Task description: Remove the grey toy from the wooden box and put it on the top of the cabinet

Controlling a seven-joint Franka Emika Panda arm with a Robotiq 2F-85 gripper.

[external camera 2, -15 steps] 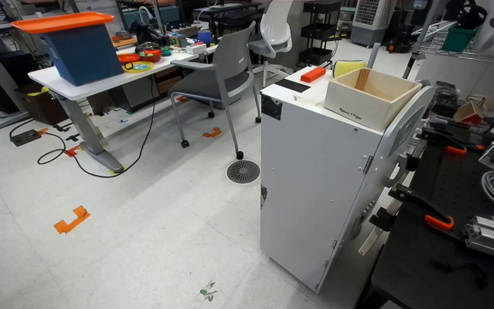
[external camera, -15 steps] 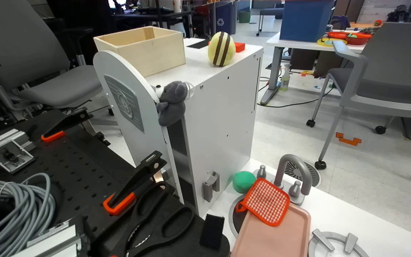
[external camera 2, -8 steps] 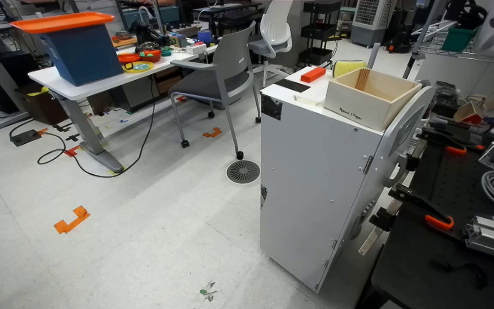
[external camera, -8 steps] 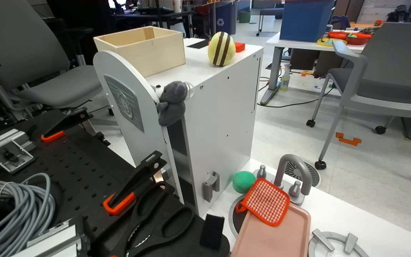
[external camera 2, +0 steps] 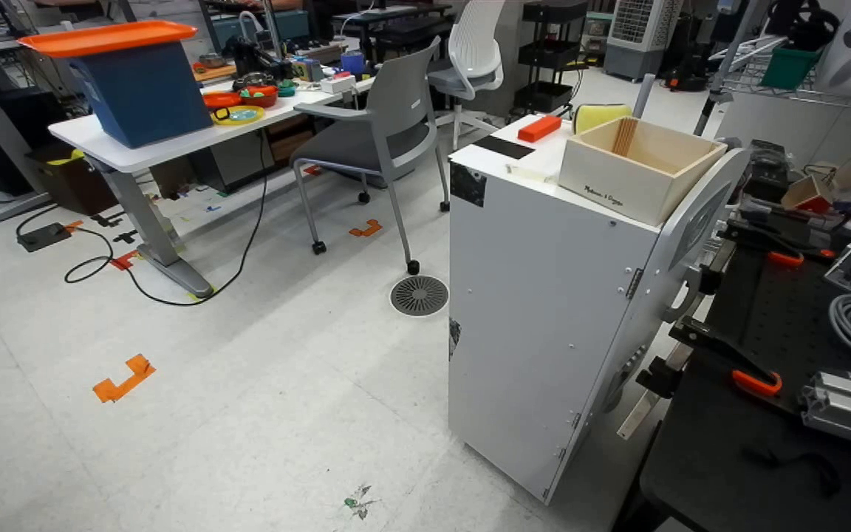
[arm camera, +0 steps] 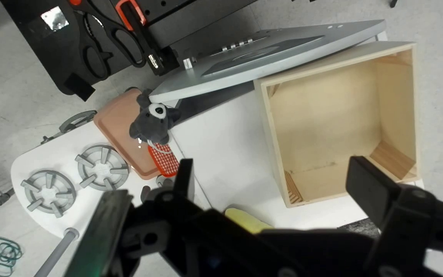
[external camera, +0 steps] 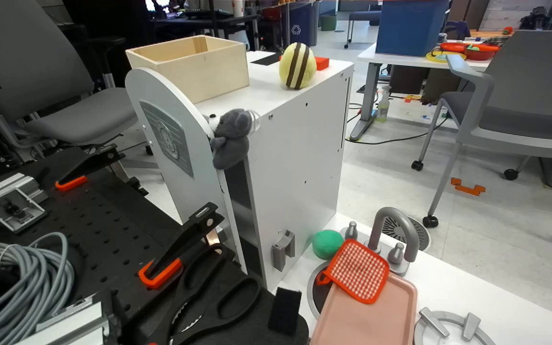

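The grey toy (external camera: 233,143), a plush with a white muzzle, hangs at the top edge of the cabinet's door, outside the wooden box; it also shows in the wrist view (arm camera: 152,125). I cannot make it out in the exterior view from the cabinet's back. The light tan wooden box (external camera: 223,74) stands on the white cabinet (external camera: 300,139), also seen in an exterior view (external camera 2: 610,181). In the wrist view the visible inside of the box (arm camera: 329,119) holds nothing. My gripper (arm camera: 273,169) is open with nothing between its fingers, above the cabinet top. Neither exterior view shows it.
A yellow-and-dark striped toy (external camera: 298,67) and a red block (external camera 2: 540,128) stand on the cabinet top. The rounded cabinet door (external camera: 175,110) stands ajar and rises above the top. A black table (external camera: 103,225) with clamps and a toy sink counter (external camera: 463,292) flank the cabinet.
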